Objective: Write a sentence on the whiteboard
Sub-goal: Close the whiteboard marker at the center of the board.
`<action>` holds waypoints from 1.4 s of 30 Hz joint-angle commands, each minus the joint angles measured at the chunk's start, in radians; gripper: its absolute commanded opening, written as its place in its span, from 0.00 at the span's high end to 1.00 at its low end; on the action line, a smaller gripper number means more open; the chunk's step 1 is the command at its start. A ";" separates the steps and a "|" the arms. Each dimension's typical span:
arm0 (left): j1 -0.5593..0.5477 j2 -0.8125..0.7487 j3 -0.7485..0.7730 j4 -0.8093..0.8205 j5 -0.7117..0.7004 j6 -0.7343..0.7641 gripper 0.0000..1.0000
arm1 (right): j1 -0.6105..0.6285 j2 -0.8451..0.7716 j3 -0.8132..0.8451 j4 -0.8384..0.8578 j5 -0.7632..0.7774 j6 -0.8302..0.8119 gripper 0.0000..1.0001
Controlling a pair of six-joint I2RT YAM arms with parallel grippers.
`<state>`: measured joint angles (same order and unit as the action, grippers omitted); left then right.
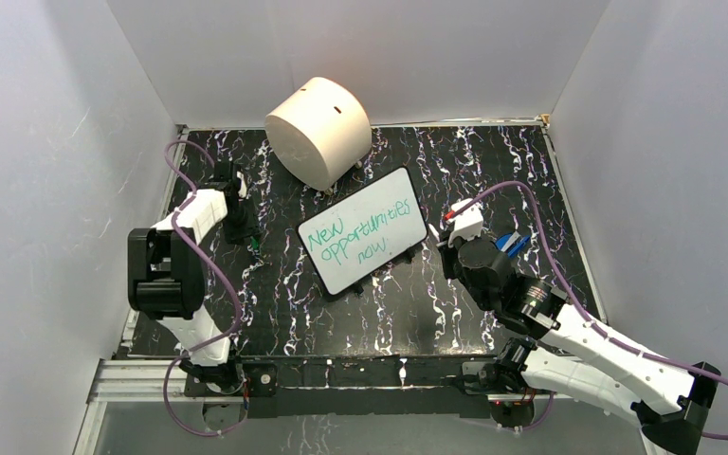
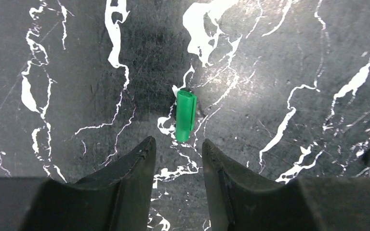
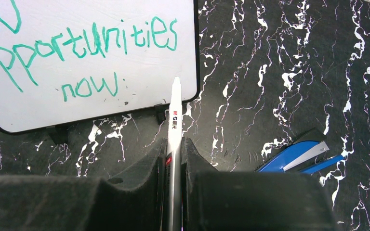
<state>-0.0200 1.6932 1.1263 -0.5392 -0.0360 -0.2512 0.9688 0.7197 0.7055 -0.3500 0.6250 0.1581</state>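
The whiteboard (image 1: 379,204) lies tilted at the middle of the black marbled table, and its lower right corner (image 3: 149,91) shows in the right wrist view. The sentence (image 1: 355,237) on it reads "New opportunities now" in green (image 3: 77,48). My right gripper (image 3: 173,142) is shut on a white marker (image 3: 175,113), whose tip reaches over the board's lower right edge. From above, that gripper (image 1: 450,227) sits just right of the board. My left gripper (image 2: 178,142) is open over the table at the left (image 1: 242,227), nothing between its fingers. A green marker cap (image 2: 185,115) lies flat just beyond its fingertips.
A big cream cylinder (image 1: 319,130) stands on short legs behind the board. A blue and silver object (image 3: 296,156) lies on the table right of my right gripper (image 1: 512,243). White walls close the table on three sides.
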 commanded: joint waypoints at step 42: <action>0.018 0.263 0.113 -0.055 0.021 0.052 0.87 | -0.002 0.000 0.002 0.060 -0.013 -0.002 1.00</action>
<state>-0.0086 1.8843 1.2484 -0.5743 -0.0067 -0.2123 0.9688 0.7383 0.7052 -0.3420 0.6201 0.1574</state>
